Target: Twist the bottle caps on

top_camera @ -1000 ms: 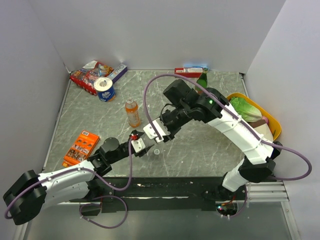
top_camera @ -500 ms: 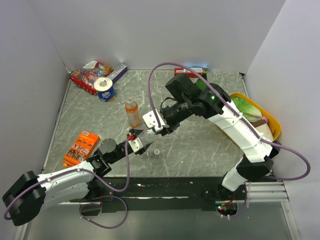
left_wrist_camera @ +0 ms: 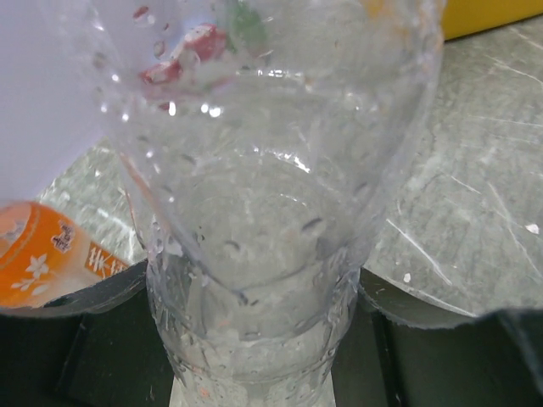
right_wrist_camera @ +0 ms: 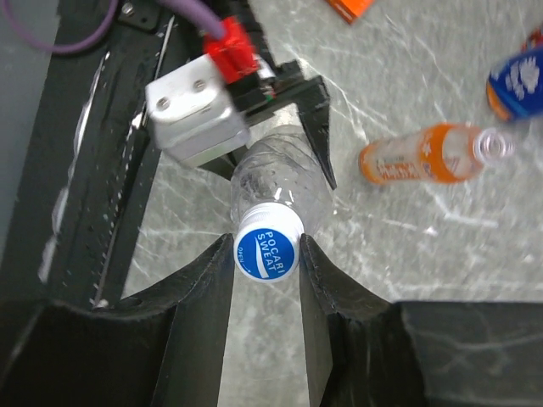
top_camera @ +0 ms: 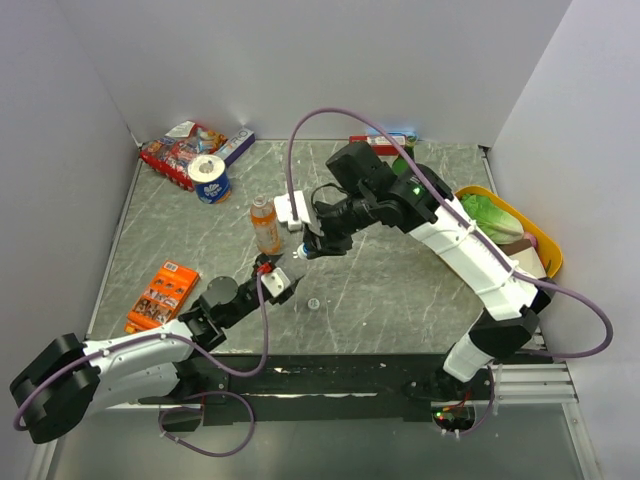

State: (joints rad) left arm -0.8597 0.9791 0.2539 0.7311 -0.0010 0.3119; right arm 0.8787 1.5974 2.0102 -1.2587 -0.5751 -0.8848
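**Item 1: small clear plastic bottle [left_wrist_camera: 254, 254], empty, droplets on the inner wall.**
- Location: near the middle of the grey marbled counter [top_camera: 400, 290], and it appears to be lifted off the surface with its neck tilted up toward the right arm.
- Holder: the left end effector [top_camera: 277, 283], clamped around the bottle's body.

**Item 2: round blue plastic cap with white lettering [right_wrist_camera: 266, 253].**
- Location: seated on the mouth of the clear bottle.
- Holder: the right end effector [right_wrist_camera: 266, 248], with one finger pressed against each side of the cap, pinching it.

**Step in hand (judged): threading the blue cap.**
- Line the cap's axis up with the neck before you turn.
- Rotate the right wrist about that axis while pressing lightly along it.
- Hold the left grip firm so the bottle does not spin with the cap. The thin wall looks likely to buckle if you squeeze harder.
- You cannot tell from here whether the threads have caught, so watch for a crooked seat.

**Pose.**
- Left arm: low, reaching from the near left toward the centre.
- Right arm: arched over from the near right, with the wrist bent down and its fingers pointing back along the bottle toward the left end effector.

**Item 3: small clear plastic bottle of orange drink with an orange label [top_camera: 265, 226].**
- It stands upright just to the far left of both end effectors.
- Whether it is capped cannot be told.

**Item 4: tiny white round cap [top_camera: 314, 302].**
- It lies loose on the counter, just to the near right of the left end effector.
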